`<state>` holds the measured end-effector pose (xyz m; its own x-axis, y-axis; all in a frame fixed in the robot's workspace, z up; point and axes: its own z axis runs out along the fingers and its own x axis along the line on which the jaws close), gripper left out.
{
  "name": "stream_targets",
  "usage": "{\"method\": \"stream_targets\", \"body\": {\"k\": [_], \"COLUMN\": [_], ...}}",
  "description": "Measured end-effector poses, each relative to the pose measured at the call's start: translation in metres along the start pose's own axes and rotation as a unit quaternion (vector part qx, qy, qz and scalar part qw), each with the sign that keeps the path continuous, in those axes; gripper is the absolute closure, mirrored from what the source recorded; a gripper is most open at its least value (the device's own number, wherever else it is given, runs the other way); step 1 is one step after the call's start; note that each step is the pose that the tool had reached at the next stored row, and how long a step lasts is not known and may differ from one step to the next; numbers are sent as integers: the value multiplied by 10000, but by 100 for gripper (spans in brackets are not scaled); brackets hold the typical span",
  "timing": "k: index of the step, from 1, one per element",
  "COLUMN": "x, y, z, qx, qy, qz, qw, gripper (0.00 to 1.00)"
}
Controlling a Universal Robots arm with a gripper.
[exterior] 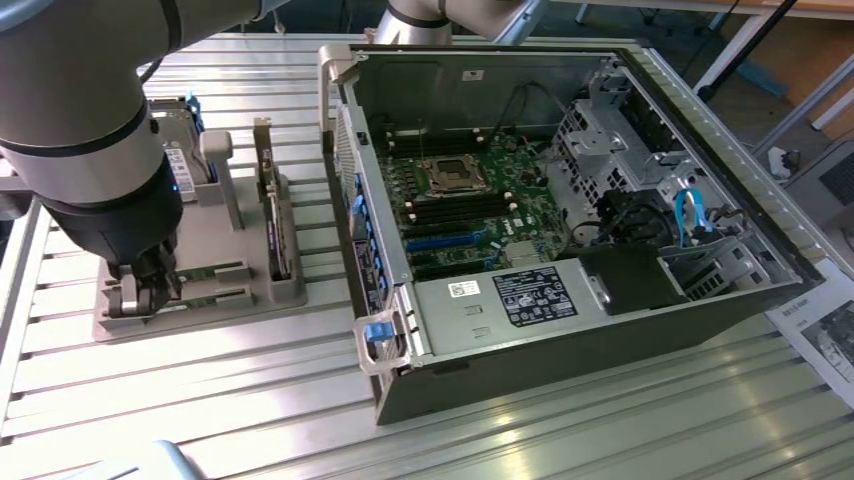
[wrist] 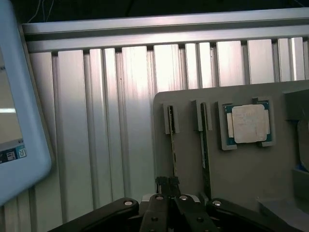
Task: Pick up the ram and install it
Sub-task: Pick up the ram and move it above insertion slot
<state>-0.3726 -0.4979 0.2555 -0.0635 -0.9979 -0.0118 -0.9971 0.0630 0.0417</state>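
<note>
The ram (wrist: 173,145) is a thin green stick standing on edge in a slot of the grey holder (wrist: 241,174). A second stick (wrist: 205,145) stands parallel beside it. My gripper (wrist: 167,182) is shut, its fingertips pinched on the near end of the first stick, which still sits in its slot. In the exterior view the gripper (exterior: 140,292) hangs low over the holder's (exterior: 260,290) end at the exterior view's left, next to the green sticks (exterior: 214,272). The open computer case (exterior: 534,330) lies to the right, with its motherboard (exterior: 461,210) exposed.
A square silver processor (wrist: 248,123) sits in a pocket of the holder beyond the sticks. An upright card (exterior: 274,215) and a drive (exterior: 187,160) stand in the holder behind my arm. A pale blue-edged object (wrist: 19,121) is close beside the wrist. The table is ribbed aluminium (exterior: 200,380).
</note>
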Motion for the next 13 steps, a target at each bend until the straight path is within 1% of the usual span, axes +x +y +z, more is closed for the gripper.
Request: {"method": "stream_targets", "body": {"k": [1, 2, 8, 9, 11, 12, 13], "x": [4, 6, 6, 6, 6, 6, 6], "y": [-2, -2, -3, -3, -3, -3, -3], "z": [41, 57, 56, 56, 56, 56, 56], "qx": [0, 0, 0, 0, 0, 0, 0], "qy": [0, 0, 0, 0, 1, 1, 0], "qz": [0, 0, 0, 0, 0, 0, 0], "qw": [10000, 10000, 10000, 10000, 10000, 10000, 10000], "gripper": [90, 90, 90, 89, 77, 77, 70]}}
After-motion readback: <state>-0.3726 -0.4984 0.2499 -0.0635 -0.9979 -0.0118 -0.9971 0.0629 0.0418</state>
